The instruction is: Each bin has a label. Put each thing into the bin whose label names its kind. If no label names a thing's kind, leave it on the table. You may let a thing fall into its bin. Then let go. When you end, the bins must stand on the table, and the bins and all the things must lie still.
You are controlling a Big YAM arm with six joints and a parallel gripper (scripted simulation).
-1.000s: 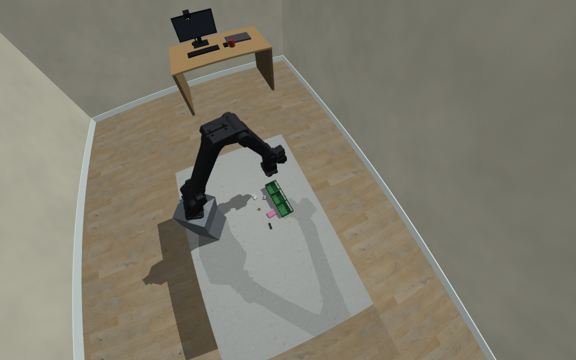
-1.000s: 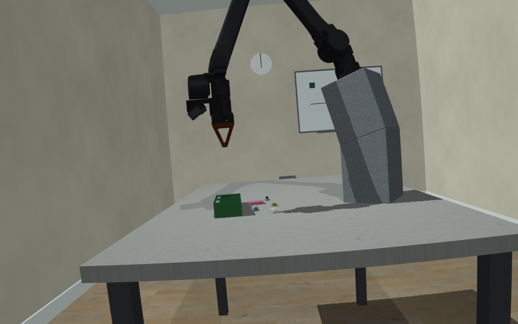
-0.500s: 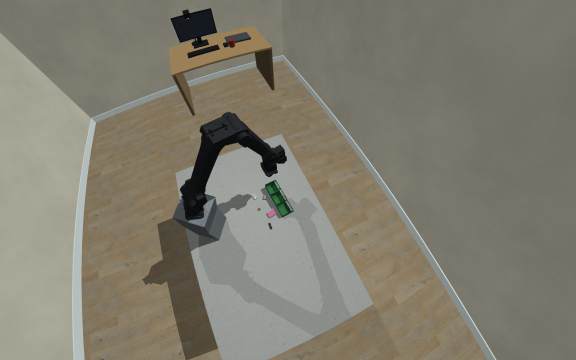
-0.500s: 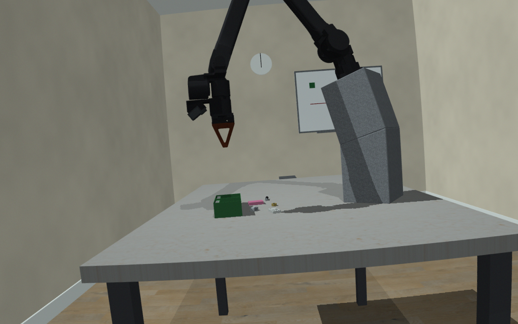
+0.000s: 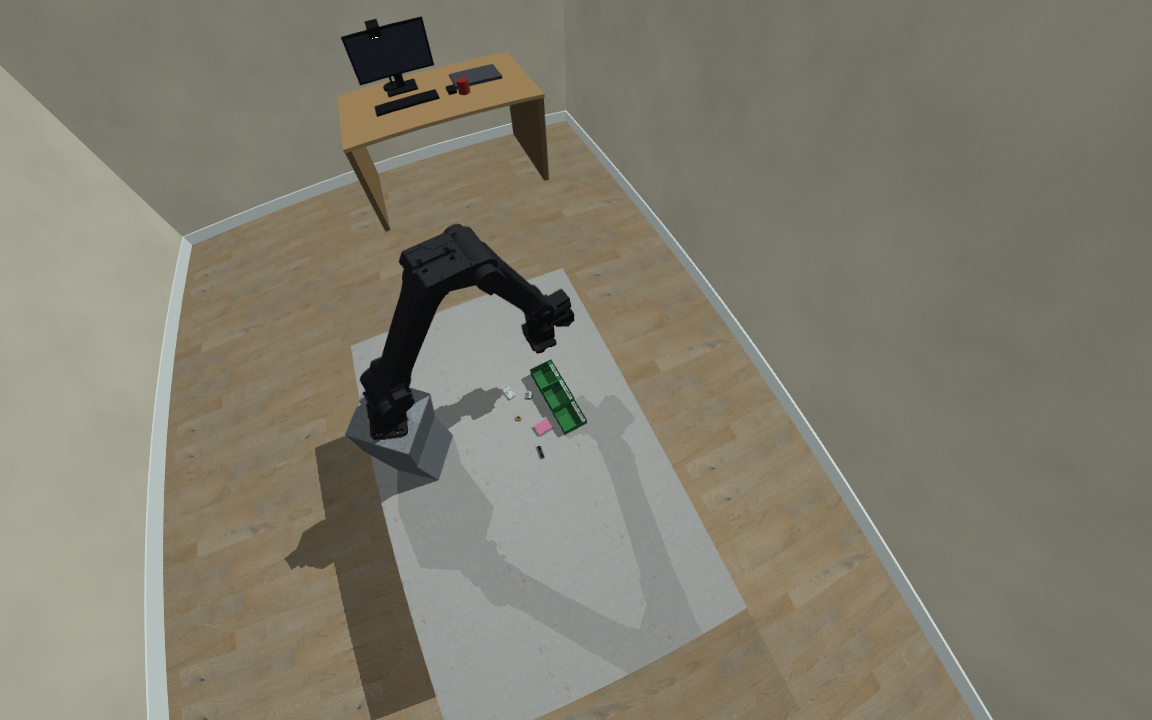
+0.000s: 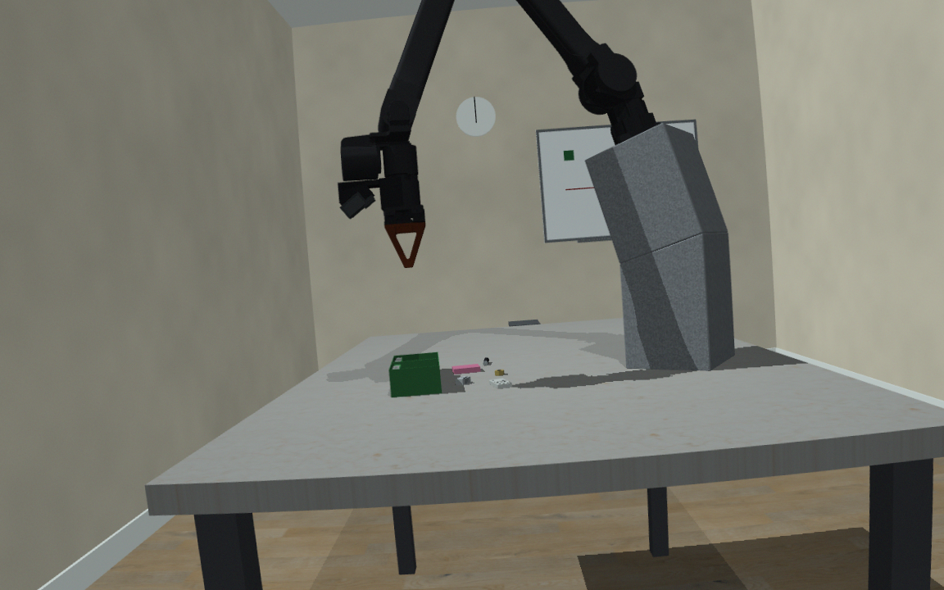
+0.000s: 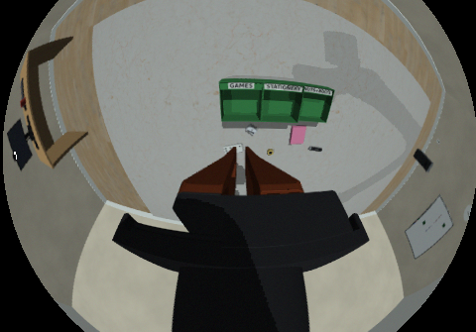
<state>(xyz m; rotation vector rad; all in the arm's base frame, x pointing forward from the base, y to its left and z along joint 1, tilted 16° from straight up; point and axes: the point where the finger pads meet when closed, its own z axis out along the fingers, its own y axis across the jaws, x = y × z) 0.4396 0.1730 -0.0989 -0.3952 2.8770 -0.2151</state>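
Three joined green bins stand on the table, labelled GAMES, STATIONERY and NUTS+BOLTS; nothing shows inside them. A pink block lies close in front of them. A small grey thing lies before GAMES. A white piece with dark dots is partly behind a fingertip in the wrist view. A small brass-coloured thing and a small black thing lie apart. My gripper is shut, empty, high above the table.
The grey pedestal carries the arm beside the things. The pale table top extends around them. A wooden desk with a monitor stands apart on the floor.
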